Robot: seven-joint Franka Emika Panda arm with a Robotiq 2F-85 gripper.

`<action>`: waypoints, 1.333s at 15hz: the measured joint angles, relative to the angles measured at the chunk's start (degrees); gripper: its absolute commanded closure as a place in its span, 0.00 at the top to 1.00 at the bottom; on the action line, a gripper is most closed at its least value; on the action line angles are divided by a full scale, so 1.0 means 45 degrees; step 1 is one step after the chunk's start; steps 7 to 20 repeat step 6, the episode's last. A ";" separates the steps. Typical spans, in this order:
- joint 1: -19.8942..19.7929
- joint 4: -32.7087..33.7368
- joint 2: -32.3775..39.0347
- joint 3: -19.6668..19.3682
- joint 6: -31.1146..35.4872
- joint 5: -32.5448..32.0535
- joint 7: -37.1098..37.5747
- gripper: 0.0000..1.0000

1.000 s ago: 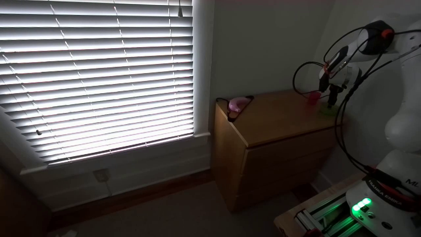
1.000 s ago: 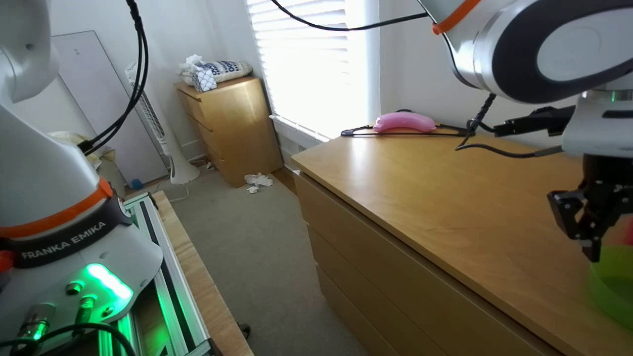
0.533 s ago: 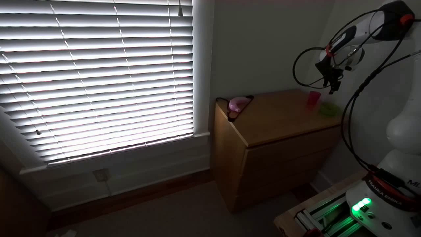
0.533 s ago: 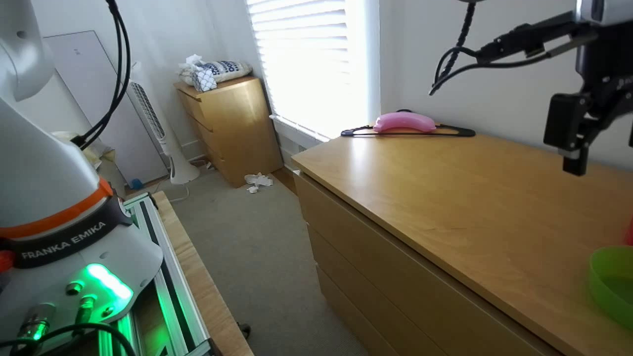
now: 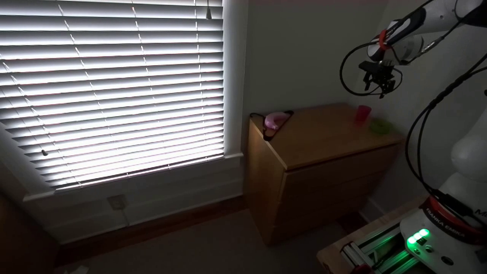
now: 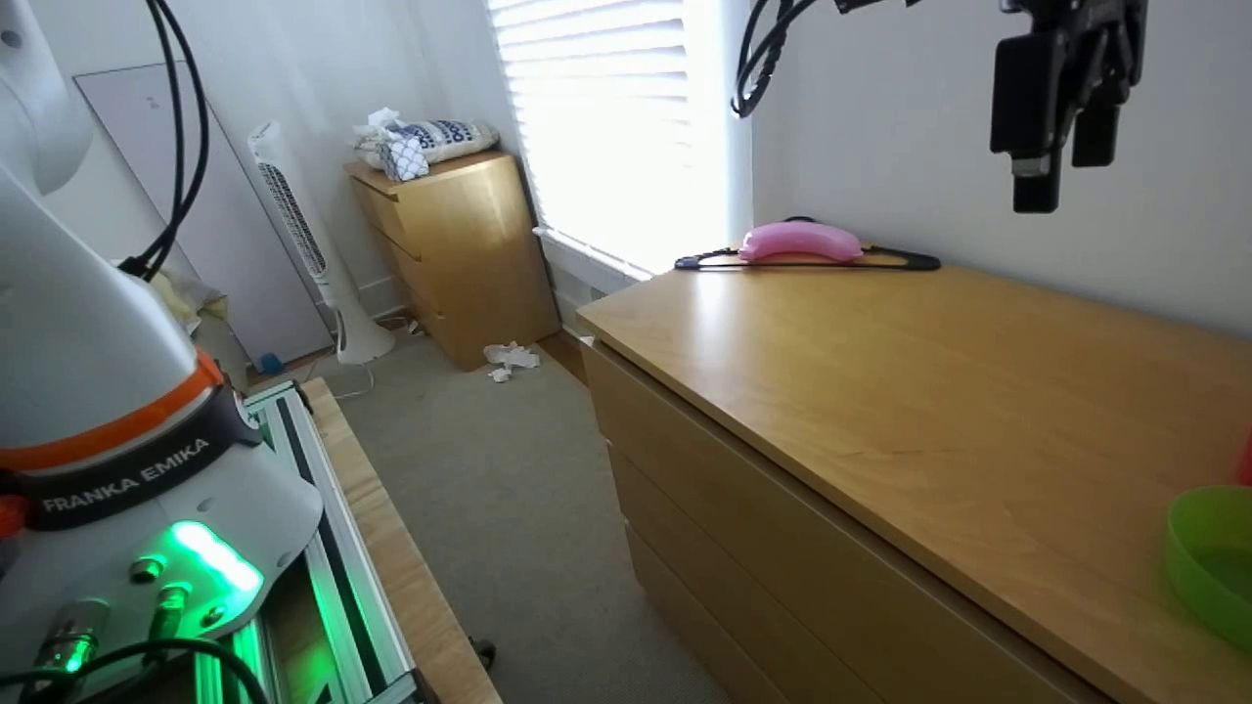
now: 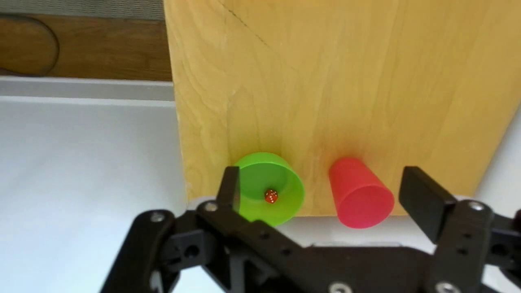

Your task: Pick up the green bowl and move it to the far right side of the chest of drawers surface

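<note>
In an exterior view, the gripper (image 5: 374,91) is hanging well above the right end of the chest of drawers (image 5: 319,133); a second ago it was reaching down at the green bowl (image 5: 380,126), which is keeping its place near the right edge of the top. In an exterior view, the bowl is sitting near the front edge, partly cut off, with the fingers (image 6: 1037,186) hovering high and clear. In the wrist view, the fingers are standing wide apart, gripping nothing, and a red die (image 7: 271,196) is lying in the bowl by the front right corner. The placing is probably finishing, the bowl seemingly staying released.
</note>
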 measured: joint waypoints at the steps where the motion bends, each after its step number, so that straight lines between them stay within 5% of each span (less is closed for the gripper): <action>1: 0.0005 -0.0297 -0.0399 0.0084 -0.0120 -0.0020 -0.0649 1.00; 20: -0.0011 -0.0603 -0.0925 0.0171 -0.0306 -0.0016 -0.1473 1.00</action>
